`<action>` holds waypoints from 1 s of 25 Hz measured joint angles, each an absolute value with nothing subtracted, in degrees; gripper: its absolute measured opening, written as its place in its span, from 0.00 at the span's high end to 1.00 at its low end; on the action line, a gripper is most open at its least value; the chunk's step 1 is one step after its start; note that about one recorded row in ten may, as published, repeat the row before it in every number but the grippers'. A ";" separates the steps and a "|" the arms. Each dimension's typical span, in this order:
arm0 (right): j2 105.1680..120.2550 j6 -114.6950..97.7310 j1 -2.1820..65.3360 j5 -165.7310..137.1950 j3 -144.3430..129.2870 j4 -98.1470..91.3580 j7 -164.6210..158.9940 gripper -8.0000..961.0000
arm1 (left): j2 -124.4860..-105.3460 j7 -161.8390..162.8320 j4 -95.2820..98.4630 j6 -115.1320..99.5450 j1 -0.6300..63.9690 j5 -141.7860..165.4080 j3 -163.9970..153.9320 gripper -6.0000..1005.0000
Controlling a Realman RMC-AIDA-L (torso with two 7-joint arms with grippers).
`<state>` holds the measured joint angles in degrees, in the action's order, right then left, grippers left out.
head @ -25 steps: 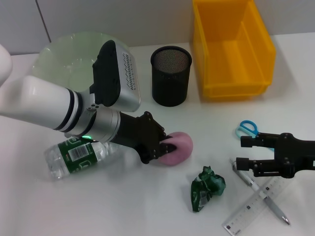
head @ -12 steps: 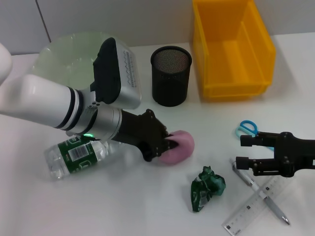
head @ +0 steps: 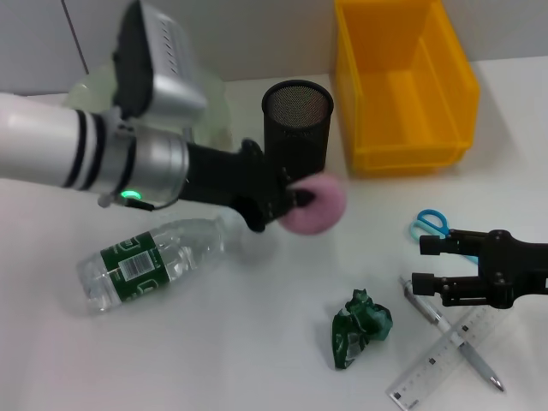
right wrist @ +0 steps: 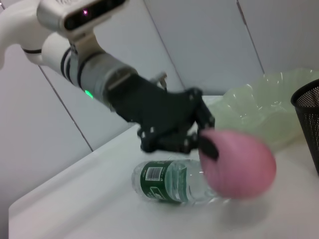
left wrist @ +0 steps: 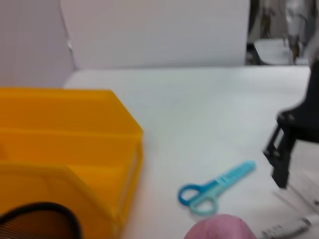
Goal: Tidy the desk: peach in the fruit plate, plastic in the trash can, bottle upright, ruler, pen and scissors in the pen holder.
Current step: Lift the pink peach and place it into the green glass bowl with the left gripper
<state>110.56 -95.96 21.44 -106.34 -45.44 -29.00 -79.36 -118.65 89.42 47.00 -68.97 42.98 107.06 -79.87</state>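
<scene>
My left gripper (head: pixel 291 203) is shut on the pink peach (head: pixel 313 204) and holds it in the air in front of the black mesh pen holder (head: pixel 296 128). The pale green fruit plate (head: pixel 210 107) lies behind the left arm, partly hidden. A clear bottle (head: pixel 150 261) with a green label lies on its side at the left. Crumpled green plastic (head: pixel 360 325) sits front centre. My right gripper (head: pixel 424 265) is open, just above the table at the right, beside the blue scissors (head: pixel 430 224), the pen (head: pixel 454 336) and the ruler (head: pixel 437 364).
A yellow bin (head: pixel 402 81) stands at the back right, next to the pen holder. The peach (right wrist: pixel 238 163), the bottle (right wrist: pixel 172 181) and the fruit plate (right wrist: pixel 261 107) also show in the right wrist view.
The left gripper has lifted the peach off the table and carried it up and slightly right, toward the pen holder. The bottle is now uncovered. The right arm has not moved.
</scene>
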 joint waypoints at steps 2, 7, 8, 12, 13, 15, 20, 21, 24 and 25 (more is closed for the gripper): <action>110.56 -95.96 21.46 -106.34 -45.44 -29.00 -79.36 0.14 | -118.65 89.61 48.09 -69.77 42.21 106.83 -77.27 0.94; 110.56 -95.80 21.60 -106.35 -45.44 -29.00 -79.36 0.14 | -118.56 88.13 48.92 -69.99 40.02 101.68 -70.99 0.93; 110.56 -95.69 21.68 -106.35 -45.43 -29.00 -79.36 0.14 | -118.52 87.33 48.87 -69.98 39.40 99.69 -69.58 0.93; 110.67 -95.16 22.11 -106.35 -45.43 -29.11 -79.36 0.14 | -118.60 82.28 47.12 -68.43 37.19 90.94 -66.43 0.92; 110.72 -95.13 22.24 -106.34 -45.44 -29.10 -79.36 0.14 | -118.60 82.28 47.12 -68.43 37.19 90.94 -66.43 0.92; 110.72 -95.12 22.34 -106.34 -45.46 -29.09 -79.36 0.14 | -118.59 79.09 44.33 -66.02 36.80 85.67 -66.32 0.92; 110.81 -95.05 22.57 -106.35 -45.46 -29.02 -79.36 0.14 | -118.60 70.41 35.79 -56.37 37.59 74.52 -66.22 0.91; 110.89 -95.05 22.63 -106.35 -45.45 -29.01 -79.36 0.14 | -118.72 68.05 34.23 -53.83 38.09 73.21 -66.36 0.91; 110.92 -95.05 22.66 -106.35 -45.43 -29.00 -79.36 0.14 | -119.02 62.77 30.68 -45.74 39.53 71.33 -66.80 0.90; 110.92 -95.05 22.66 -106.35 -45.43 -29.00 -79.36 0.14 | -119.02 62.77 30.68 -45.74 39.53 71.33 -66.80 0.90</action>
